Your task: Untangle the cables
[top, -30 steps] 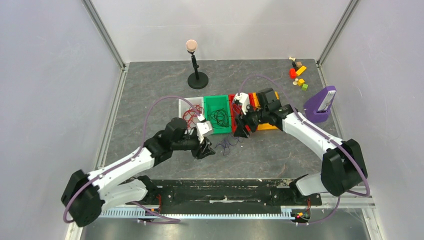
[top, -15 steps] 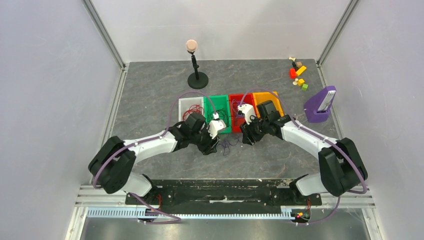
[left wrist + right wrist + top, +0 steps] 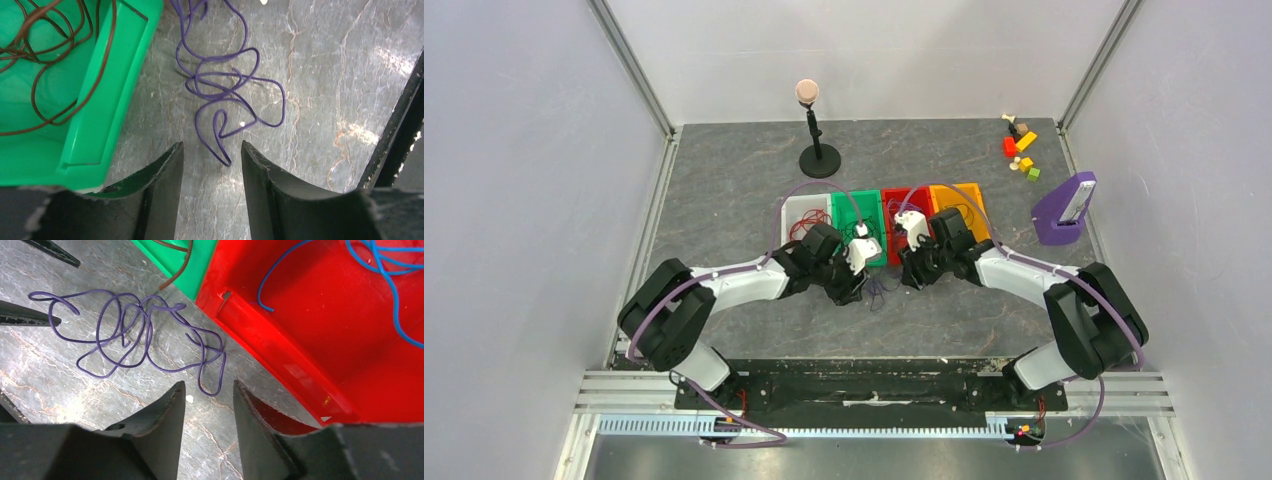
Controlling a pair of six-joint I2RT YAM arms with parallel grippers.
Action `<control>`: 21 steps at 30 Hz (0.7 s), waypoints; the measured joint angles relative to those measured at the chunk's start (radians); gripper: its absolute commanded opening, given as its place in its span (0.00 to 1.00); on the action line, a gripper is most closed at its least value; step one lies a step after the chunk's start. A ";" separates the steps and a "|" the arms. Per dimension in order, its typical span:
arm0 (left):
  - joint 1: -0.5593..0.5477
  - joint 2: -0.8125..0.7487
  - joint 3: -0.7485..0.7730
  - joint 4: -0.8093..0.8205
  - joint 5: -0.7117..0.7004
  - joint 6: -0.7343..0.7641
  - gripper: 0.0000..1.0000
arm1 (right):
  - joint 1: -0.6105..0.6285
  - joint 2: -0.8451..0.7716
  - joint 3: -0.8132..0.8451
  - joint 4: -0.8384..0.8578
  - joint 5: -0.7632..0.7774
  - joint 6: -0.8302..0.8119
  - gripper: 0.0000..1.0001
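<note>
At the near side of the row of trays, on the grey stone-patterned table [image 3: 724, 180], one loose purple cable [image 3: 220, 90] lies in a looping snarl, and both arms are low over it, one from either side. The left gripper [image 3: 211, 147] hovers with its jaws apart and nothing pinched. The cable's near end curls right into the gap between the two dark fingers [image 3: 165, 185], though whether it touches them I can't tell. Just to its left is the green tray [image 3: 100, 115], with brown wires [image 3: 40, 65] coiled inside and one strand crossing its rim. Over to the right gripper [image 3: 207, 386]: jaws apart here too and empty, with the bottom loop of the same purple snarl sitting just at the fingertips. Beside it is the corner of the red tray [image 3: 310, 340], blue wires [image 3: 385, 270] lying on its floor. From above, the two grippers face each other with the purple cable between them, just in front of the green and red trays. Further left, the white tray [image 3: 809, 205] holds a red clump [image 3: 801, 230], and at the right end of the row sits the orange tray [image 3: 974, 200].
</note>
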 measured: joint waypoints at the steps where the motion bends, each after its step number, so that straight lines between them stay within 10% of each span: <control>1: 0.000 0.010 0.007 0.010 0.000 0.000 0.40 | 0.001 0.000 -0.008 0.010 0.003 0.003 0.36; 4: 0.000 0.028 0.023 0.022 0.005 0.001 0.03 | 0.005 0.000 -0.027 0.030 0.016 0.015 0.16; 7: 0.000 0.030 0.042 0.006 0.025 0.014 0.02 | 0.005 0.000 -0.038 0.048 0.026 0.023 0.00; 21: 0.119 -0.449 0.019 -0.306 0.176 0.082 0.02 | -0.114 -0.340 -0.034 -0.095 0.127 -0.039 0.00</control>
